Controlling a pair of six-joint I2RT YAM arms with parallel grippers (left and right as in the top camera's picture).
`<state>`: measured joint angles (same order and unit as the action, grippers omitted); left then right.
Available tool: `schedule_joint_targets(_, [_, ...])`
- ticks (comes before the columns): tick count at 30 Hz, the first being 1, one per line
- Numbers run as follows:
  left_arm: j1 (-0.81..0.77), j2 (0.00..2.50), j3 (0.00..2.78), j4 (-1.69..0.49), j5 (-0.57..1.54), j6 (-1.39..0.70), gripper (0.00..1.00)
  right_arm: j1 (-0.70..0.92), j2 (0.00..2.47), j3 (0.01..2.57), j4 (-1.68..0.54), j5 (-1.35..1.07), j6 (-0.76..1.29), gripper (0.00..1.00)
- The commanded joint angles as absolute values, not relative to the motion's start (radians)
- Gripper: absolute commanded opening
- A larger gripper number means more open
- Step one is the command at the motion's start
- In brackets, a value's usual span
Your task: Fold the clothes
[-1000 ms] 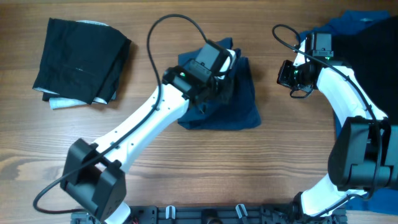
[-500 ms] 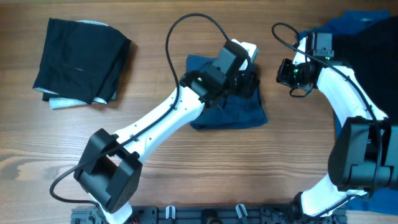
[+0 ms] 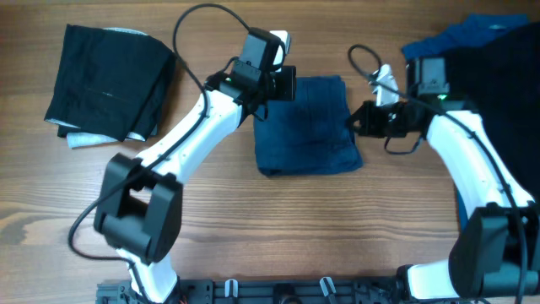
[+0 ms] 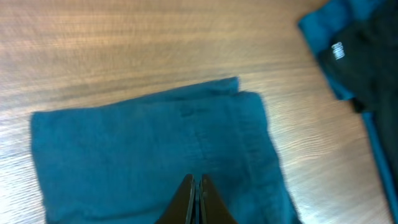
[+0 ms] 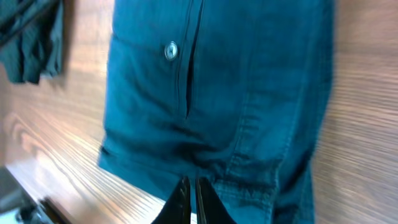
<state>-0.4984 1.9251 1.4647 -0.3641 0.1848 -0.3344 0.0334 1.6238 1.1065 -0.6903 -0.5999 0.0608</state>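
Observation:
A navy garment lies folded into a flat rectangle at the table's centre. A small pale button shows beside its placket. My left gripper is at the garment's far left corner. In the left wrist view it is shut over the navy cloth, holding nothing. My right gripper is at the garment's right edge. In the right wrist view it is shut just above the hem. A black folded garment lies far left. More clothes in blue and black are heaped at the far right.
The heap of blue and black cloth shows a small white label. A white cloth edge sticks out under the black folded garment. Black cables loop above both arms. The arm bases and a mounting rail line the front edge.
The left arm swung left off the navy garment to its far left corner, its jaws opening and shutting again. The garment now lies flat and squared. The right gripper moved left to the garment's right edge.

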Motion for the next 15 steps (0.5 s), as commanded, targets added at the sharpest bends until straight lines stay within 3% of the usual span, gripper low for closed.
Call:
schedule_joint_targets(1, [-0.502, 2.042, 1.483, -0.335, 0.194, -0.322, 0.04, 0.073, 1.695, 0.949, -0.545, -0.612, 0.063, 0.04])
schedule_joint_targets(6, [-0.485, 2.16, 1.483, -0.277, 0.19, -0.322, 0.04, 0.075, 1.804, 0.817, -0.442, -0.549, 0.211, 0.04])
schedule_joint_targets(15, [-0.473, 2.147, 1.514, -0.205, 0.19, -0.314, 0.04, 0.046, 1.839, 0.83, -0.455, -0.54, 0.163, 0.04])
